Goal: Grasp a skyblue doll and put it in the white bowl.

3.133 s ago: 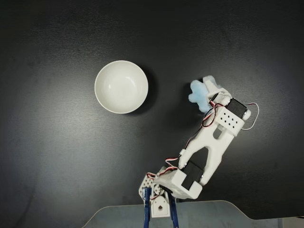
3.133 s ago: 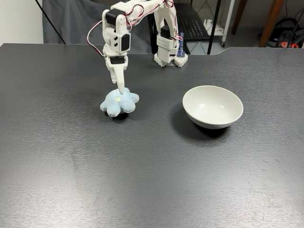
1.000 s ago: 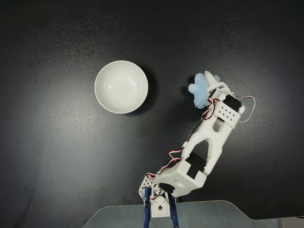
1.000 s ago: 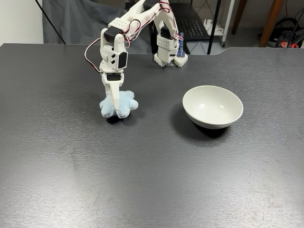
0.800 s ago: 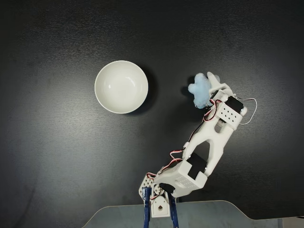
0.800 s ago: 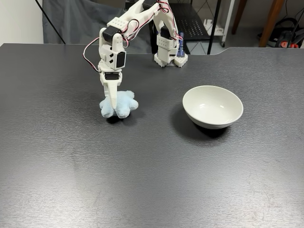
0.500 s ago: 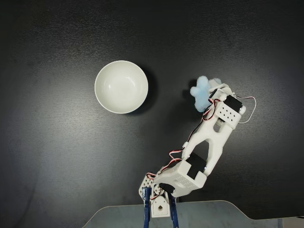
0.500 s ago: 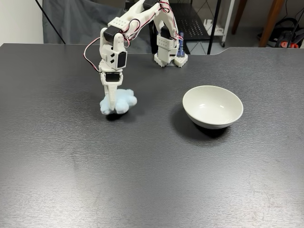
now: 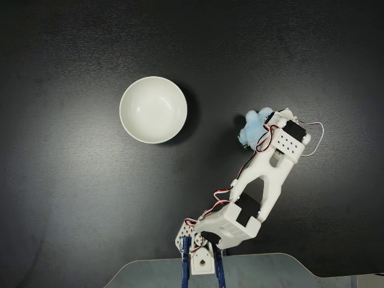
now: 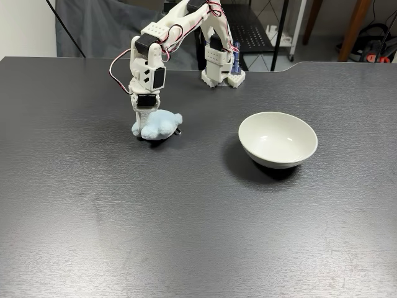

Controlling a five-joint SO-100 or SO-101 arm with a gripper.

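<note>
The skyblue doll (image 9: 253, 125) (image 10: 157, 125) is a small fluffy pale-blue plush, bunched up on the dark table, with a tiny metal ring at its right side in the front fixed view. My gripper (image 9: 260, 127) (image 10: 147, 123) points straight down into the doll's left part and is shut on it, its fingertips buried in the plush. The doll still touches the table. The white bowl (image 9: 153, 110) (image 10: 278, 139) stands empty and upright, well apart from the doll, to the right in the front fixed view.
The arm's base (image 9: 201, 258) (image 10: 218, 68) is mounted at the table's far edge in the front fixed view. A black rack (image 10: 251, 31) and furniture legs stand behind the table. Dark open tabletop (image 10: 198, 223) lies around the bowl and in front.
The fingers came down around the doll and closed on it. The plush went from spread lobes to a squeezed bunch and shifted slightly toward the arm.
</note>
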